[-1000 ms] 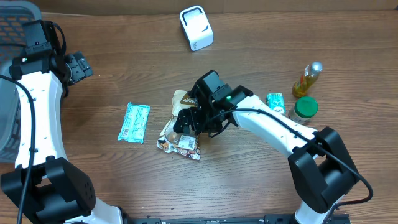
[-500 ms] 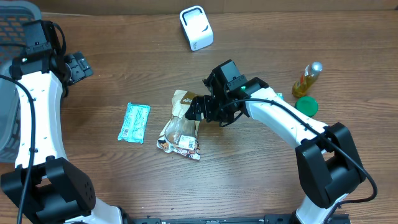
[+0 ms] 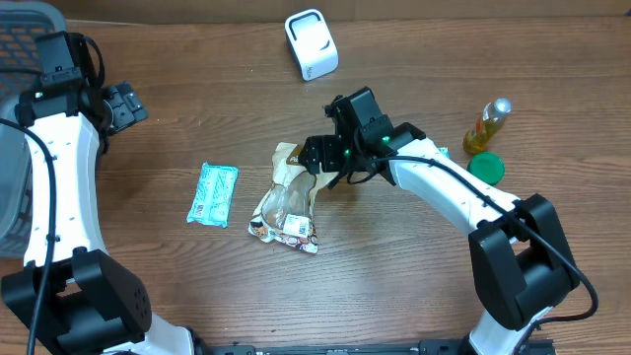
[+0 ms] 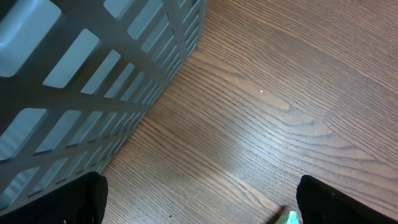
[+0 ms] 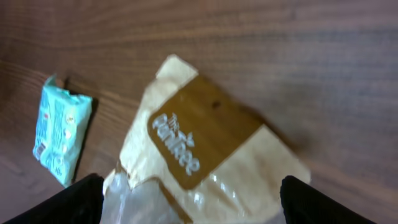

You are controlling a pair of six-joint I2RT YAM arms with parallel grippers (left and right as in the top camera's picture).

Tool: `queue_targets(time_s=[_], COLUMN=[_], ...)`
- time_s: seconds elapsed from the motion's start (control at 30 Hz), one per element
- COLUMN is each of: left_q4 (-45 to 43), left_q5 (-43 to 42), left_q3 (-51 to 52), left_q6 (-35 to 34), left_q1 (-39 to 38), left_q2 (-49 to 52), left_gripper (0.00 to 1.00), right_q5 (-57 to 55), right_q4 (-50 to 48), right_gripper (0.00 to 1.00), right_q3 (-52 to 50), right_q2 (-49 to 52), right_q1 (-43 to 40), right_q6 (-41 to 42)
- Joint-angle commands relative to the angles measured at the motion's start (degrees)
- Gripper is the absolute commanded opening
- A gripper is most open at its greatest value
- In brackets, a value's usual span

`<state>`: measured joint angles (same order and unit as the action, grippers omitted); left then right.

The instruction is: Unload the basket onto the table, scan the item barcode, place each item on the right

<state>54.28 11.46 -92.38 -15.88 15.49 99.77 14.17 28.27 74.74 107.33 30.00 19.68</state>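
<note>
Over the middle of the table, the right gripper (image 3: pixel 315 161) hovers with its jaws apart just above the brown far end of the snack bag (image 3: pixel 286 205). The bag lies flat on the wood in nobody's grasp, and the gripper looks lined up to pinch that top edge and lift. Beyond it sits the white scanner (image 3: pixel 312 44), likely where the bag must go, while far left the left gripper (image 3: pixel 120 102) hangs wide open beside the basket (image 3: pixel 22 39), out of the way.
</note>
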Motion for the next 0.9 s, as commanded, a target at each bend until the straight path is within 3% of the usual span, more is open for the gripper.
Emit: queue_targets(time_s=[0.0,0.27,0.87], left_q4=[-0.11,-0.11,-0.11], left_q5=[0.70,0.70,0.70], left_q3=[-1.01,-1.01,-1.01], left_q6=[0.66,0.66,0.66], left_q1=[-0.17,-0.17,-0.17], left_q2=[-0.52,-0.52,-0.52], left_gripper=[0.99,1.00,1.00], right_q5=[-2.19,-2.16,-6.82], right_q4=[-1.88,-0.61,-3.78], right_gripper=[0.88,0.99,1.00], right_q3=[1.46,1.40,1.40], right_q2=[-0.59,-0.59,-0.59], right_q1=[0.00,2.36,6.36], right_q6=[-2.60,-3.85,-23.17])
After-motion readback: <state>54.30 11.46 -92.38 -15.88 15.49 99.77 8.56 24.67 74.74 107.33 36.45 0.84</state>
